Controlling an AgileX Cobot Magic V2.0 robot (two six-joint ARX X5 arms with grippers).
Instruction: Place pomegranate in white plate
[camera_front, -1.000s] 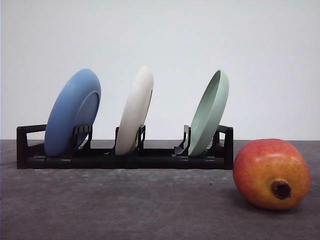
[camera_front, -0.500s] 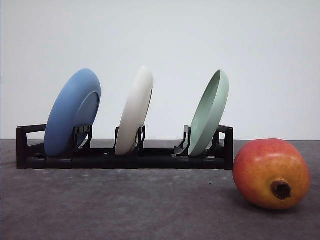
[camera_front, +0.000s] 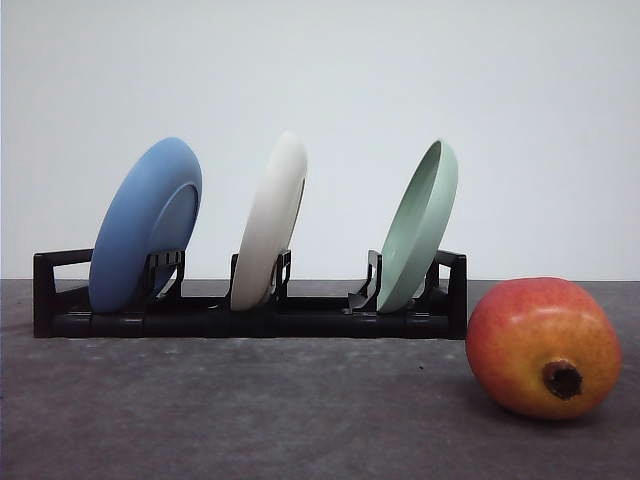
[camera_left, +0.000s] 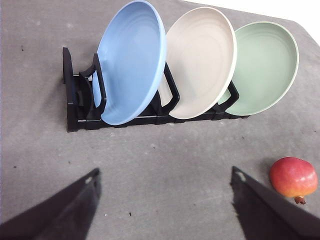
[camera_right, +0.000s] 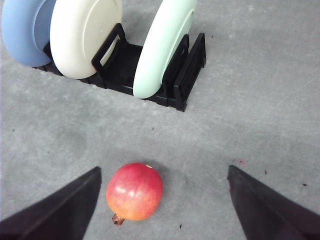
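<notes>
Left gripper (camera_left: 162, 205): raised above the desk, looking down, its two dark fingers (camera_left: 60, 212) spread wide with nothing between them.
Right gripper (camera_right: 162, 205): also held above the desk, jaws parted wide, fingers (camera_right: 265, 210) clear of everything, gripping nothing.

Black dish rack (camera_front: 250, 320) on grey table (camera_front: 250, 420), blue plate (camera_front: 145, 225) leaning at left slot, pale green plate (camera_front: 420, 225) leaning at right slot

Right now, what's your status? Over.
Both grippers open, empty. Pomegranate on table, right of rack. White plate standing in rack's middle slot. Nothing blocking the fruit.
</notes>
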